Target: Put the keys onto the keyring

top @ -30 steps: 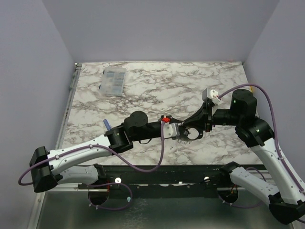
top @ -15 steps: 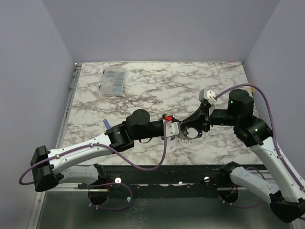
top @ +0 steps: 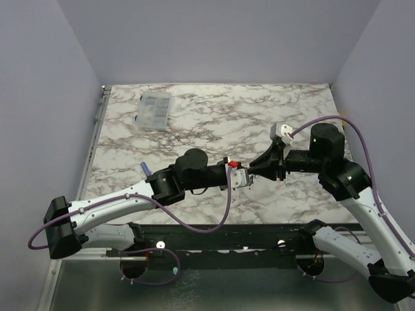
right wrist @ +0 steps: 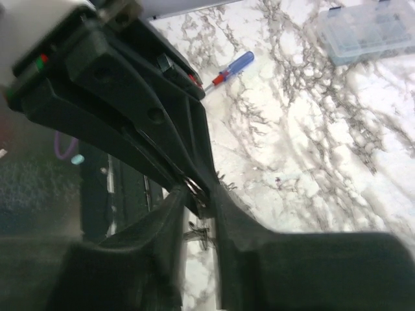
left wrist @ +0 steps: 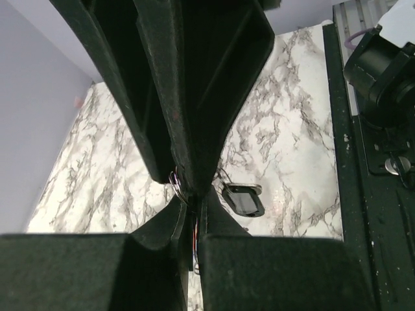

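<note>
Since the earlier frame the left arm has pushed toward the middle of the top view. The open loop of the keyring that showed between the two arms is now hidden where the left claw point(top: 246, 175) and right claw point(top: 255, 173) meet tip to tip, just right of centre.

In the left wrist view the left claw is pressed together to a hairline, with a short arc of the keyring point(left wrist: 175, 184) showing just above its tips at the centre of the frame. The right claw point(right wrist: 199, 199) stands at a narrow slit around a glint of metal; whether it grips, I cannot tell.

A dark-headed key point(left wrist: 243, 199) sits just right of the tips, a thin wire loop rising from it. It looks threaded on, though I cannot be sure. Small coloured bits show between the left claw's fingers, too small to name.

I judge the task is mid-way: the ring is held off the marble surface point(top: 194, 123), and no loose keys show on it.

The ring appears as thin grey wire, only partly seen.
</note>
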`<state>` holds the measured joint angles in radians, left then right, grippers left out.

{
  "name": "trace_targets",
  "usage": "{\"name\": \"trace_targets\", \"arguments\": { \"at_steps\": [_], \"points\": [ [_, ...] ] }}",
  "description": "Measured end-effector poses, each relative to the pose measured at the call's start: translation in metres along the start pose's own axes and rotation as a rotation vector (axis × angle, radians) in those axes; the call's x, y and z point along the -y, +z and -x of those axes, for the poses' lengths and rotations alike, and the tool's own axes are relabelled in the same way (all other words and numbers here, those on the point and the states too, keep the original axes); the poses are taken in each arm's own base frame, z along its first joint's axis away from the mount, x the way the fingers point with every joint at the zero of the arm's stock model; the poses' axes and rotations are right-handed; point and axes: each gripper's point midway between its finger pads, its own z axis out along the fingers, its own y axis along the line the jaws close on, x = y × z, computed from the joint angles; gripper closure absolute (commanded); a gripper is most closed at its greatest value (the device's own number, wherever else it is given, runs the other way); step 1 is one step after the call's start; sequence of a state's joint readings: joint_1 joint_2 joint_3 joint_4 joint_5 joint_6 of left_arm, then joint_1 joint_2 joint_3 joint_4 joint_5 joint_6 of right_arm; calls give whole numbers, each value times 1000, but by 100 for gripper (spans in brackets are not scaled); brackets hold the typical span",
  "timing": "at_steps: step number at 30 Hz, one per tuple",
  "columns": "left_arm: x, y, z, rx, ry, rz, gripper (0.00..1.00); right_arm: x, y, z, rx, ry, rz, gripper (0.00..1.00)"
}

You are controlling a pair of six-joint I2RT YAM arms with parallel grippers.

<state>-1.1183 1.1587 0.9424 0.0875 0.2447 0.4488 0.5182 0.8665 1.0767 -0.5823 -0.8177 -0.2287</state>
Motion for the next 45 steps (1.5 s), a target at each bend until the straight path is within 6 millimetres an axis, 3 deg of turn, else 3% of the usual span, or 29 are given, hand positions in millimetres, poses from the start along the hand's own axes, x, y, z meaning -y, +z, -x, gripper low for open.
{"name": "trace_targets", "arguments": {
  "at_steps": [2, 5, 14, 19, 25, 29, 33, 41, 45],
  "points": [
    [0, 0, -1, -4, 10, -1, 100, -1, -2, 3, 10, 3, -7, 41],
    [0, 1, -7, -25, 28, -1, 100, -5, -8, 10, 37, -15, -19, 32],
    [1, -11, -23, -6, 126, 44, 100, -9, -19, 23, 85, -44, -70, 29],
    [4, -23, -37, -9, 238, 62, 100, 9, -36, 36, 148, -63, -246, 26],
    [-7, -38, -41, -20, 445, 136, 100, 54, -68, 36, 206, 51, -601, 26],
    [-8, -51, -47, -28, 615, 167, 100, 94, -90, 11, 198, 290, -895, 27],
    [-7, -57, -53, -56, 776, 166, 100, 115, -103, -29, 145, 524, -1110, 27],
    [-16, -66, -37, -65, 963, 204, 100, 123, -96, -107, -33, 862, -1323, 21],
    [-17, -71, -31, -66, 1007, 200, 100, 128, -85, -143, -180, 950, -1385, 7]
  ]
}}
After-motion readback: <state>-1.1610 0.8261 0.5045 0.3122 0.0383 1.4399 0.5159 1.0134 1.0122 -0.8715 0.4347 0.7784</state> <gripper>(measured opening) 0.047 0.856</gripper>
